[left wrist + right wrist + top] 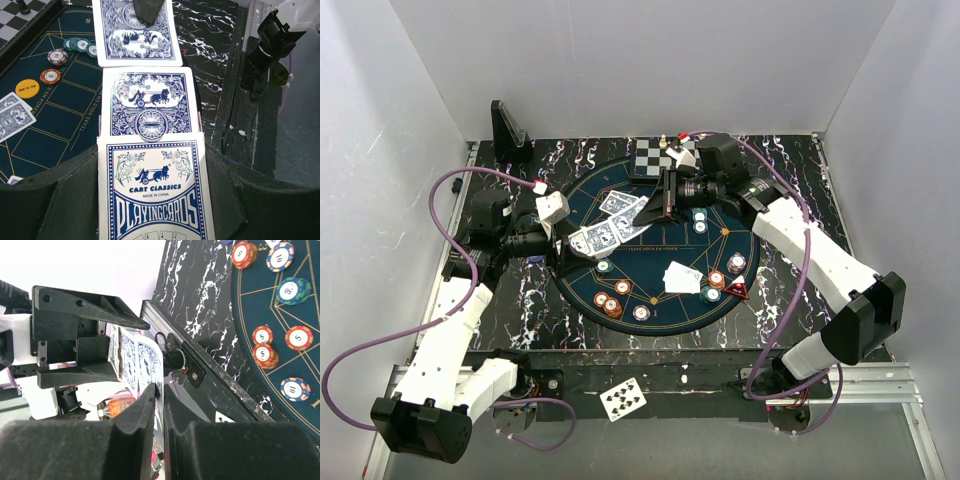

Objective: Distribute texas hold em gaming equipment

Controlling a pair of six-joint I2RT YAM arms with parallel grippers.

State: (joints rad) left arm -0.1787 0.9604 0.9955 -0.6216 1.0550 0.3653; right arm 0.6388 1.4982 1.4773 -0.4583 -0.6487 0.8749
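My left gripper (570, 240) is shut on a blue-and-white playing-card box (156, 200), and a blue-backed deck (147, 102) sticks out of the box's far end. One playing card (135, 37) is drawn out beyond the deck. My right gripper (655, 205) is shut on that card's far end, and its dark fingertip (147, 9) shows there. In the right wrist view the card (150, 360) runs edge-on between the right gripper (162, 390) fingers. Orange chips (610, 300), teal chips (700, 215), a red triangular marker (740, 290) and dealt cards (682, 278) lie on the mat. A yellow disc (27, 88) lies there too.
The round dark-blue mat (660, 250) covers the middle of the marbled table. A chessboard (655, 155) with pieces sits at the back. A black stand (508, 125) is at the back left. One face-up card (623, 398) lies on the near rail between the arm bases.
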